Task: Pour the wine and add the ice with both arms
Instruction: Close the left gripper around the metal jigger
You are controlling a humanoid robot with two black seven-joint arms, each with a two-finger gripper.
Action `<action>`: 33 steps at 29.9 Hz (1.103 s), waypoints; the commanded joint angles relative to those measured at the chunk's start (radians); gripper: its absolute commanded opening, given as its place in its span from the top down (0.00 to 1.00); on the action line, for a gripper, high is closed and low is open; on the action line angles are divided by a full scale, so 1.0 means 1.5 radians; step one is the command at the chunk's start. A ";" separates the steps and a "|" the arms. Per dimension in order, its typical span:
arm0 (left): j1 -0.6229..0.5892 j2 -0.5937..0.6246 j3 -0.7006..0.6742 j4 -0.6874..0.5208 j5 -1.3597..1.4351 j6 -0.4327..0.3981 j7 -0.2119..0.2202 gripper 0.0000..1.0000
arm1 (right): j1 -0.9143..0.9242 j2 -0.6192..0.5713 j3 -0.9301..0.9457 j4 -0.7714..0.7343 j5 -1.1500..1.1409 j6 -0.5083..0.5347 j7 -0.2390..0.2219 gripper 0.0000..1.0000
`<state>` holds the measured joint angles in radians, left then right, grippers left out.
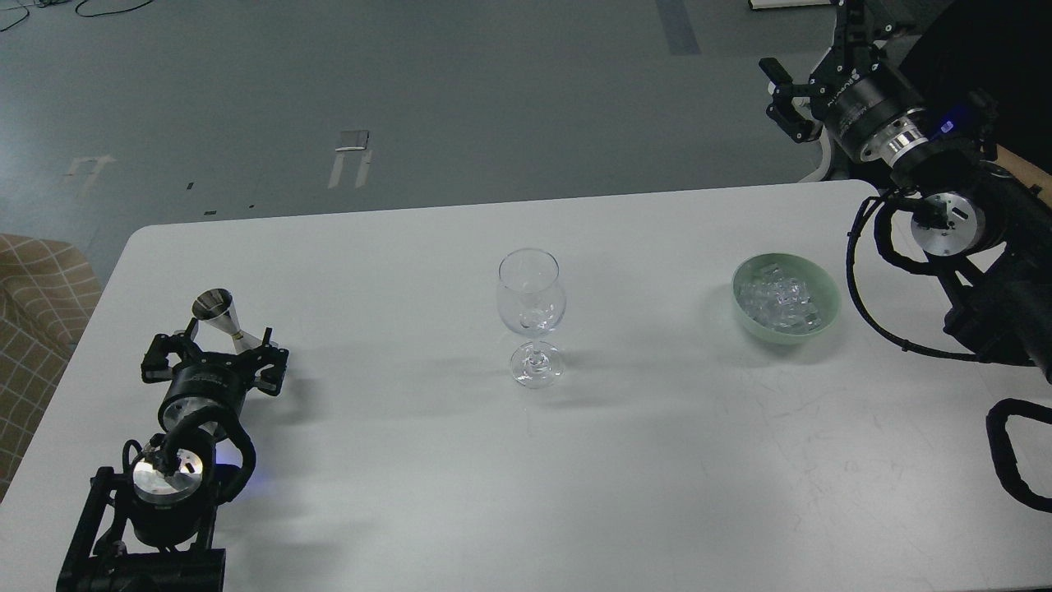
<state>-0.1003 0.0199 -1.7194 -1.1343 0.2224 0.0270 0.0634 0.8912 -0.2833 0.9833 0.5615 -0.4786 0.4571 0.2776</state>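
The left tool (215, 355) sits low at the tabletop's (411, 493) left side, its fingers spread on either side of a small metal jigger (220, 316) that stands upright just beyond it; whether they touch it I cannot tell. The wine glass (532, 316) stands upright at the centre, well to the right of this tool. The ice (781, 298) lies in a green bowl (826, 316) further right, nearer the right tool (791, 94), which hangs released, raised beyond the far edge.
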 commanded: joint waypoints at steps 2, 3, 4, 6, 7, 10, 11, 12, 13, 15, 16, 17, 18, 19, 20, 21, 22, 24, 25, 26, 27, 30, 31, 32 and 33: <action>-0.002 0.001 0.001 0.004 0.001 -0.005 0.000 0.11 | -0.001 -0.001 0.000 0.000 0.000 0.000 0.000 0.00; -0.003 0.001 0.002 0.004 0.001 -0.007 0.000 0.11 | -0.001 -0.001 0.000 0.000 0.000 0.000 -0.001 0.00; -0.003 0.001 0.002 0.008 0.002 -0.011 0.000 0.13 | -0.001 -0.001 0.000 0.000 0.000 0.000 0.000 0.00; -0.005 0.001 0.002 0.015 0.003 -0.019 -0.005 0.18 | -0.001 -0.001 0.000 0.000 0.000 0.000 0.000 0.00; -0.007 0.001 0.002 0.017 0.003 -0.024 -0.009 0.22 | -0.001 0.000 0.000 0.000 0.000 0.000 -0.001 0.00; -0.010 0.000 0.002 0.033 0.003 -0.046 -0.020 0.26 | -0.004 0.001 0.000 0.000 0.000 0.000 0.000 0.00; -0.015 0.000 0.002 0.038 0.003 -0.046 -0.021 0.27 | -0.004 0.001 0.000 0.000 0.000 0.000 0.000 0.00; -0.015 0.000 0.002 0.038 0.003 -0.046 -0.021 0.27 | -0.004 0.001 0.000 0.000 0.000 0.000 0.000 0.00; -0.020 0.000 0.002 0.044 0.003 -0.047 -0.022 0.27 | -0.005 0.001 0.000 0.000 0.000 0.000 0.000 0.00; -0.022 0.001 0.002 0.051 0.003 -0.048 -0.022 0.27 | -0.005 0.001 0.000 0.000 0.000 0.000 -0.001 0.00; -0.025 0.001 0.002 0.053 0.003 -0.048 -0.022 0.27 | -0.005 0.001 0.000 0.000 0.000 0.000 0.000 0.00; -0.026 0.001 0.002 0.057 0.003 -0.048 -0.022 0.27 | -0.005 0.001 0.000 0.000 0.000 0.000 -0.001 0.00; -0.027 0.000 0.002 0.060 0.003 -0.048 -0.021 0.26 | -0.005 0.001 0.000 0.000 0.000 0.000 0.000 0.00; -0.028 0.000 0.002 0.063 0.003 -0.048 -0.021 0.24 | -0.005 0.001 0.000 0.000 0.000 0.000 -0.001 0.00; -0.029 0.001 0.002 0.065 0.003 -0.048 -0.021 0.23 | -0.005 0.001 0.000 0.000 0.000 0.000 0.000 0.00; -0.033 0.001 0.002 0.071 0.003 -0.048 -0.022 0.23 | -0.005 0.001 0.000 0.000 0.000 0.000 -0.001 0.00; -0.034 0.000 0.002 0.076 0.004 -0.048 -0.022 0.23 | -0.005 0.001 0.000 0.000 0.000 0.000 -0.001 0.00; -0.035 0.001 0.002 0.078 0.003 -0.048 -0.022 0.23 | -0.005 0.001 0.000 0.000 0.000 0.000 -0.001 0.00; -0.036 0.001 0.003 0.078 0.004 -0.048 -0.023 0.23 | -0.005 0.000 0.000 0.000 0.000 0.000 0.000 0.00; -0.036 0.001 0.003 0.078 0.004 -0.049 -0.023 0.23 | -0.005 0.001 0.000 0.000 0.000 0.000 -0.001 0.00; -0.036 0.001 0.003 0.078 0.004 -0.049 -0.023 0.23 | -0.005 0.001 0.000 0.000 0.000 0.000 -0.001 0.00; -0.036 0.001 0.008 0.079 0.004 -0.062 -0.024 0.33 | -0.005 0.001 0.000 0.000 0.000 0.000 -0.001 0.00; -0.036 0.001 0.010 0.079 0.003 -0.067 -0.025 0.33 | -0.005 0.001 0.000 0.000 0.000 0.000 -0.001 0.00; -0.036 0.001 0.011 0.080 0.003 -0.071 -0.027 0.36 | -0.005 0.002 0.001 0.000 0.000 0.000 -0.001 0.00; -0.036 0.002 0.011 0.083 0.003 -0.078 -0.031 0.41 | -0.005 0.002 0.000 0.000 0.000 0.000 -0.001 0.00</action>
<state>-0.1548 0.0215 -1.7073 -1.0154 0.2285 -0.0672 0.0266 0.8835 -0.2823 0.9833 0.5615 -0.4786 0.4571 0.2760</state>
